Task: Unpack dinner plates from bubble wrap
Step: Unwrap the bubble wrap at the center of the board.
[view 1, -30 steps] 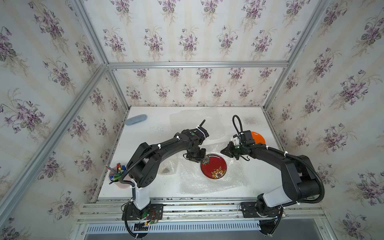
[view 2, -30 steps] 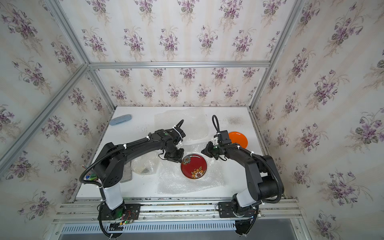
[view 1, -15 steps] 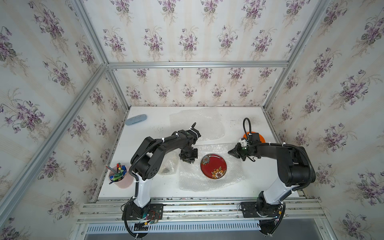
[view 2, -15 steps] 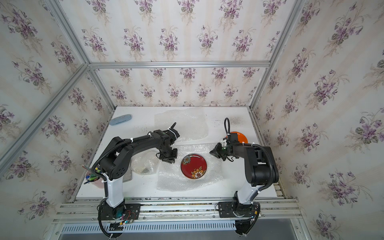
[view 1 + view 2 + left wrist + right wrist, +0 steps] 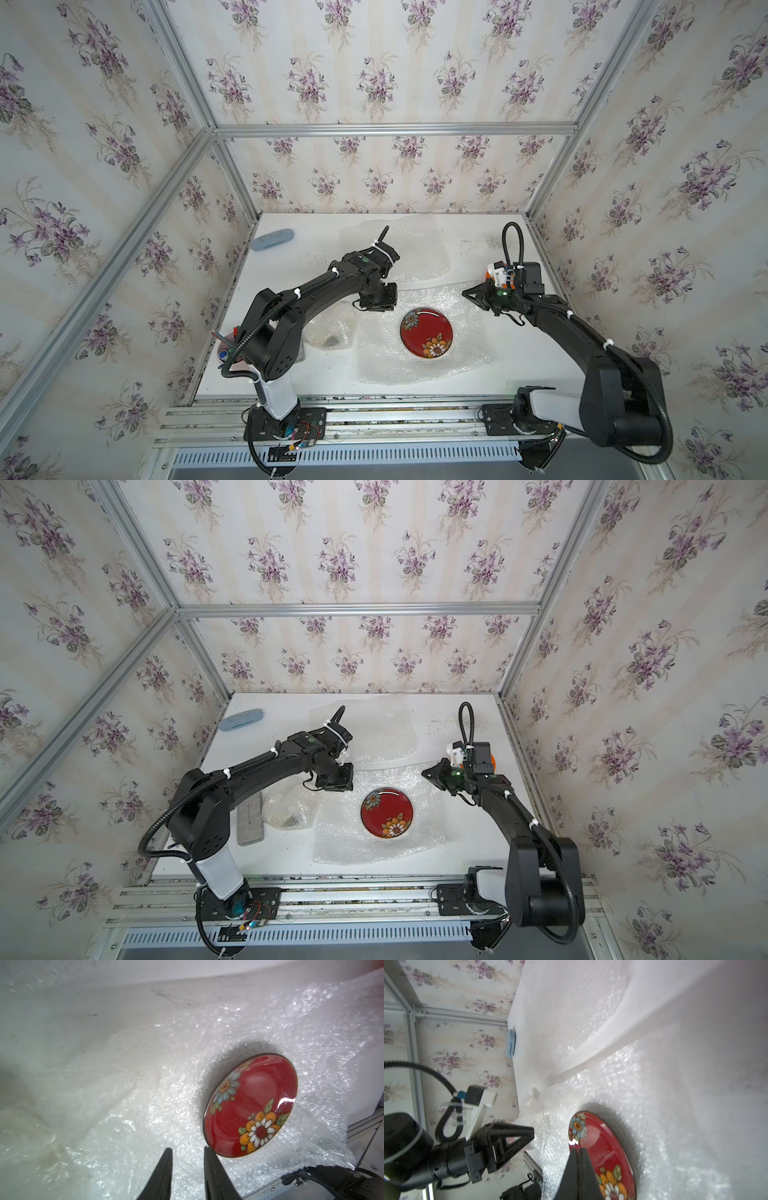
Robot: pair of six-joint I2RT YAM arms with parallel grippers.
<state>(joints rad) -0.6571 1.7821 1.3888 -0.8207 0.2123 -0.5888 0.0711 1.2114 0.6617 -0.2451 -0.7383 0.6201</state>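
A dark red dinner plate (image 5: 427, 332) (image 5: 387, 812) (image 5: 251, 1105) (image 5: 604, 1153) with painted flowers lies bare on a spread sheet of bubble wrap (image 5: 419, 370) (image 5: 374, 848). My left gripper (image 5: 370, 306) (image 5: 188, 1149) hovers over the wrap beside the plate's left rim, jaws slightly apart and empty. To the plate's right, my right gripper (image 5: 466, 292) (image 5: 579, 1149) hangs shut on nothing. A second sheet (image 5: 415, 249) lies flat at the back. A crumpled bundle of wrap (image 5: 332, 332) (image 5: 286, 812) shows a dark mark inside. Only a sliver of the orange plate (image 5: 493, 759) shows behind the right wrist.
A pale blue oval object (image 5: 274, 240) (image 5: 242, 720) lies at the back left corner. A cup of pens (image 5: 230, 357) stands at the front left behind the left arm. A grey flat slab (image 5: 250, 820) lies beside the bundle. Aluminium rails (image 5: 374, 409) edge the front.
The left gripper has drawn back from the red plate's rim and its jaws have parted a little. The right gripper has pulled away to the right, its wrist now covering the orange plate.
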